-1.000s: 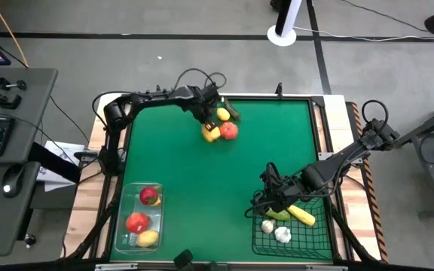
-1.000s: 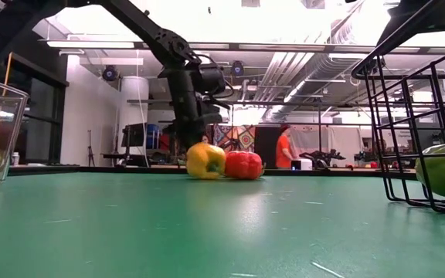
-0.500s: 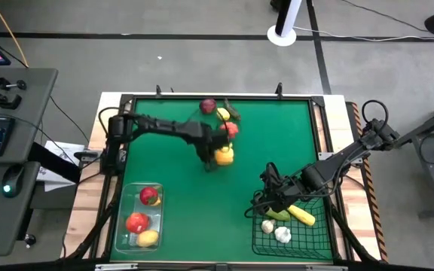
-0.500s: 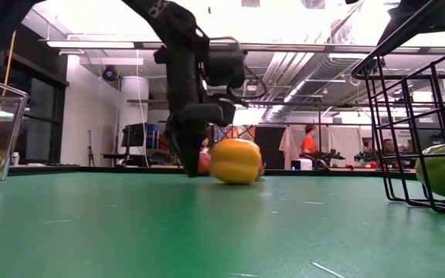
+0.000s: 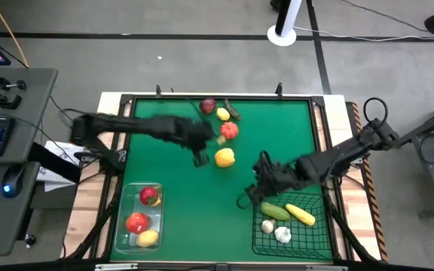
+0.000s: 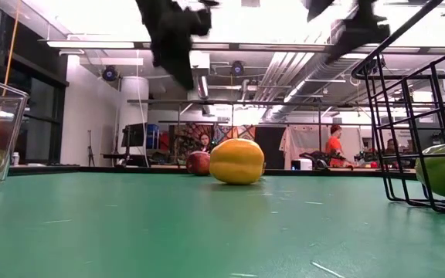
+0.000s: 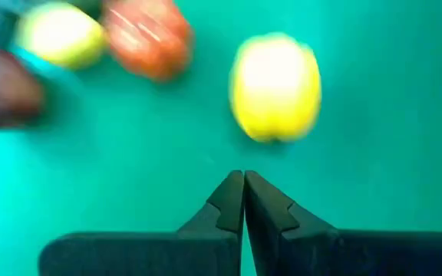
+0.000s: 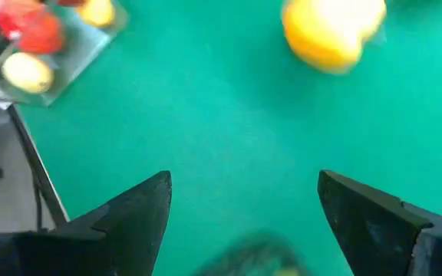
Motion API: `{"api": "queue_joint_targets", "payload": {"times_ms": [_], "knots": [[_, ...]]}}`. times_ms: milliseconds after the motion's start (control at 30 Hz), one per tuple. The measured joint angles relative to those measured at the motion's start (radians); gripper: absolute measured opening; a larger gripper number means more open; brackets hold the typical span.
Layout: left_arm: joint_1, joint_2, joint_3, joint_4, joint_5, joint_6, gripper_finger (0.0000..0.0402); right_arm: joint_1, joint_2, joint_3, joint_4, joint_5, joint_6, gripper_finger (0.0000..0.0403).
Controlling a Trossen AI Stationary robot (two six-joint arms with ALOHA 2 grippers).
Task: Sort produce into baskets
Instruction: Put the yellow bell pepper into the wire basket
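Note:
A yellow pepper (image 5: 224, 157) rests alone on the green mat, also seen in the low view (image 6: 237, 161). Beyond it lie an orange-red tomato (image 5: 229, 129), a lemon (image 5: 223, 114) and a dark red apple (image 5: 208, 105). My left gripper (image 5: 200, 156) is shut and empty, raised above the mat just left of the pepper (image 7: 275, 88). My right gripper (image 8: 244, 188) is open and empty, hovering at the far left corner of the black wire basket (image 5: 307, 242). The basket holds a cucumber (image 5: 275, 211), a yellow piece and garlic. The clear bin (image 5: 123, 220) holds two red apples and a lemon.
A small dark item (image 5: 234, 113) lies beside the lemon at the far edge. Bare green mat lies between the pepper, the bin and the basket. A desk with a keyboard and mouse stands off the table's left side. People show in the room beyond in the low view.
My left gripper has pushed the yellow pepper out of the far cluster toward the table's near edge, then risen clear of the mat, drawing a little left. The pepper has stayed where it stopped. My right gripper has stayed near the basket's corner.

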Motion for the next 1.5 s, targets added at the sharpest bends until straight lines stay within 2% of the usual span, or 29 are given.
{"api": "queue_joint_targets", "payload": {"times_ms": [100,233,500,667,933,1233,1367,1500], "knots": [[0.077,-0.156,-0.033,0.045,0.002,0.033,0.0000,-0.118,0.021,0.002,0.133,-0.082,-0.353,0.0319],[0.151,-0.316,-0.042,0.030,0.013,-0.020,0.0000,-0.259,0.091,0.002,0.237,-0.200,-0.787,0.0319],[0.172,-0.508,-0.042,0.015,0.018,-0.065,0.0000,-0.438,0.261,0.001,0.238,-0.273,-1.130,0.0319],[0.172,-0.549,-0.042,-0.002,0.017,-0.096,0.0000,-0.478,0.335,0.000,0.275,-0.280,-1.231,0.0319],[0.172,-0.551,-0.042,-0.011,0.018,-0.079,0.0000,-0.479,0.375,0.000,0.370,-0.281,-1.406,0.0319],[0.172,-0.551,-0.042,-0.013,0.017,-0.070,0.0000,-0.472,0.440,0.000,0.434,-0.305,-1.460,0.0316],[0.172,-0.551,-0.042,-0.030,0.018,-0.070,0.0000,-0.441,0.466,0.000,0.442,-0.278,-1.468,0.0280],[0.172,-0.551,-0.042,-0.033,0.017,-0.070,0.0000,-0.405,0.463,0.000,0.443,-0.211,-1.416,0.0194]]}}
